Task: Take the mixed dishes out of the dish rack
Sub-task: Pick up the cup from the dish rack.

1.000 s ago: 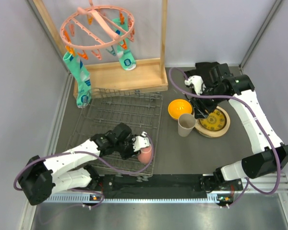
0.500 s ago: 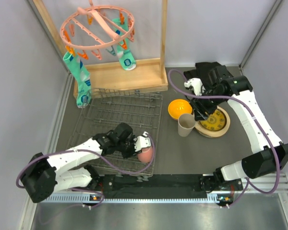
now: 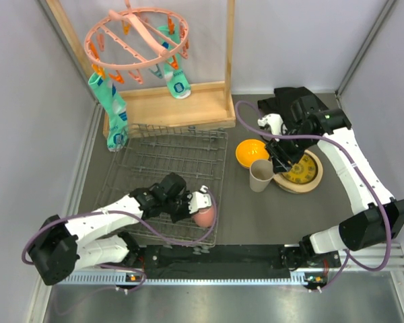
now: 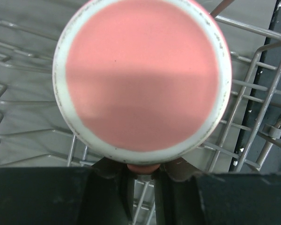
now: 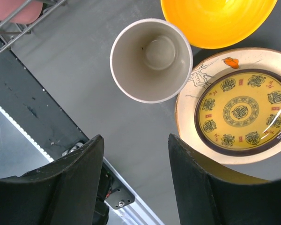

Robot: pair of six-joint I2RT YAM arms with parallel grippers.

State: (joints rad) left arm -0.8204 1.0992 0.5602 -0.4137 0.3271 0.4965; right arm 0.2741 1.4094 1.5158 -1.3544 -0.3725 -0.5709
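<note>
Tightly, left jaws pinched the mug [image 3: 203, 217] handle at lower centre in the rack [image 3: 168, 161]; right jaws hung open, empty, above the cup [image 3: 260, 176].

Orange bowl [image 5: 220, 21] just past the beige cup [image 5: 151, 60] gets chopped off by the frame's top edge. Cream plate [image 5: 189, 101] right beside the cup: near rim mostly clear of the right gripper [image 5: 136, 140], painting mostly buried under the yellow plate [image 5: 243, 112]. Pink mug [image 4: 143, 75], well away from the cup, shows only its base.

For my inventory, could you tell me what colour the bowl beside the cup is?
The bowl is plain orange-yellow; the right wrist view shows it best.
</note>
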